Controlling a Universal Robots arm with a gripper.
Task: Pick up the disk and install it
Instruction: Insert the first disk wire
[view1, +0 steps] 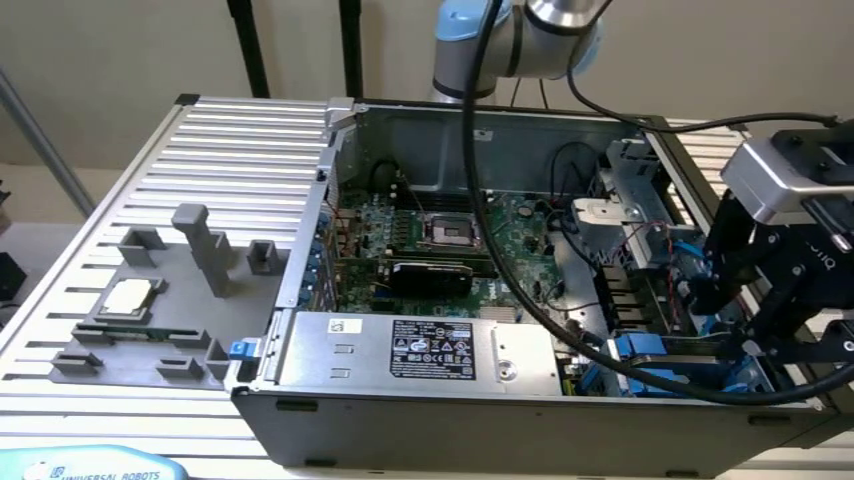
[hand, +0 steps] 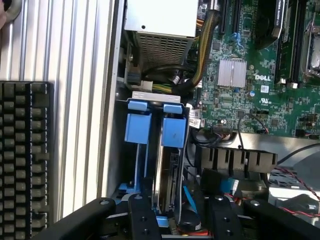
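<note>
Disk in its bay — jaws apart
The disk (hand: 166, 165) stands on edge in the bay (hand: 120, 145), between the gripper's (hand: 179, 210) spread jaws and unclamped — it looks seated, so I judge the install all but done

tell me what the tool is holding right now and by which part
Nothing is held: the tool stands open astride the disk, which sits on edge in its bay.
</note>
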